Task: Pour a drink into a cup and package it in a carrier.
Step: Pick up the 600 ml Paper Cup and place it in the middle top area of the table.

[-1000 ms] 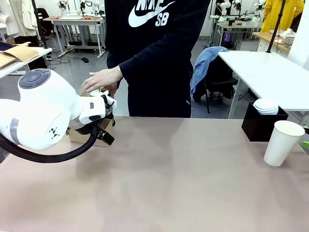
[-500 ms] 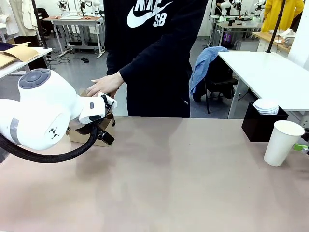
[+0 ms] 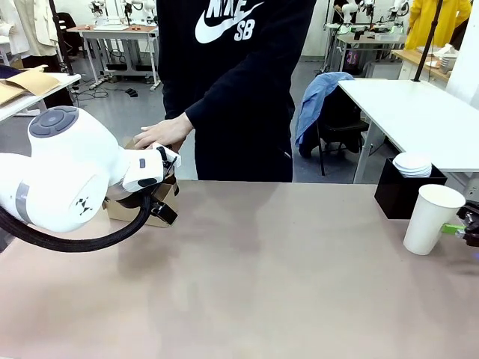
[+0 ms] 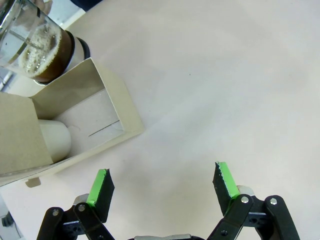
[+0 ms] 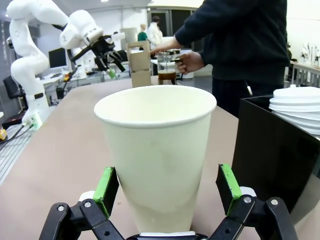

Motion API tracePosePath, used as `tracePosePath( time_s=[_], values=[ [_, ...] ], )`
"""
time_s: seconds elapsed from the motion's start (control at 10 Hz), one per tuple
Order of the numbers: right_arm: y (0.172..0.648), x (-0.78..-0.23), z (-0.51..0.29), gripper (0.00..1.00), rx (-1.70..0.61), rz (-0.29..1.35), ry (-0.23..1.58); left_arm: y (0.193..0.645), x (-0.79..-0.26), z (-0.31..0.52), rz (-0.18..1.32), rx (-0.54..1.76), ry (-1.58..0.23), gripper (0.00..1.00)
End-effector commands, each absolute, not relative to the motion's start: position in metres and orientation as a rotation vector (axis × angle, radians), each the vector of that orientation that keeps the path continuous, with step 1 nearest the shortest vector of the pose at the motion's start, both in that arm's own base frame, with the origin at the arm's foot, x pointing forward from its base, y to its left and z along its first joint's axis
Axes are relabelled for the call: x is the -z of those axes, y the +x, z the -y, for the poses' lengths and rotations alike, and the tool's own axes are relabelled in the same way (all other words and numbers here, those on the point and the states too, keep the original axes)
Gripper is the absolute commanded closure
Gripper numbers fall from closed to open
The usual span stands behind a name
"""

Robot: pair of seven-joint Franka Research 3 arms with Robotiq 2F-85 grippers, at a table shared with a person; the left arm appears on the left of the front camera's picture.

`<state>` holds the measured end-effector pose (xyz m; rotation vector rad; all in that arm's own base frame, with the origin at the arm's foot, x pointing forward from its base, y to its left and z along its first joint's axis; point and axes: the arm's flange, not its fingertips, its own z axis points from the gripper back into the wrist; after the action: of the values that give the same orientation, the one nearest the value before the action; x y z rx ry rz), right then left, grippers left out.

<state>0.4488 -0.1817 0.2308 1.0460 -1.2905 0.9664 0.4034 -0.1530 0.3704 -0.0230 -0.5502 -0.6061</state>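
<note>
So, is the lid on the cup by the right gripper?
Off. The cup stands upright with an open rim, inside the open right gripper.

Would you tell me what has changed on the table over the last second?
The right gripper has come in from the right edge and now straddles the cup, jaws open, pads not visibly touching it. The cup has shifted slightly to the left. The person's hand has dropped lower by the carrier. The left gripper, open, the black box and its lids have stayed put.
</note>
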Motion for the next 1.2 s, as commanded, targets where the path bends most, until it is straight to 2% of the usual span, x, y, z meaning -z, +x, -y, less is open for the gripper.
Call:
tracePosePath(
  time_s=[0.0,0.6,0.7,0.8,0.9,1.1],
  values=[
    [0.454,-0.232,0.169,0.0,-0.983,1.25,1.07,0.404,-0.37,0.152,0.55,0.605,-0.025,0.0],
    [0.465,-0.225,0.135,0.0,-1.026,1.189,1.156,0.404,-0.37,0.152,0.55,0.605,-0.025,0.0],
    [0.464,-0.225,0.139,0.2,-1.007,1.197,1.157,0.404,-0.37,0.152,0.55,0.605,-0.025,0.0],
    [0.46,-0.23,0.148,0.2,-0.974,1.165,1.221,0.404,-0.37,0.152,0.55,0.605,-0.025,0.0],
    [0.463,-0.222,0.134,0.2,-1.017,1.23,1.149,0.404,-0.37,0.152,0.55,0.605,-0.025,0.0],
    [0.463,-0.222,0.134,0.2,-1.017,1.23,1.149,0.404,-0.37,0.152,0.55,0.605,-0.025,0.0]
  ],
)
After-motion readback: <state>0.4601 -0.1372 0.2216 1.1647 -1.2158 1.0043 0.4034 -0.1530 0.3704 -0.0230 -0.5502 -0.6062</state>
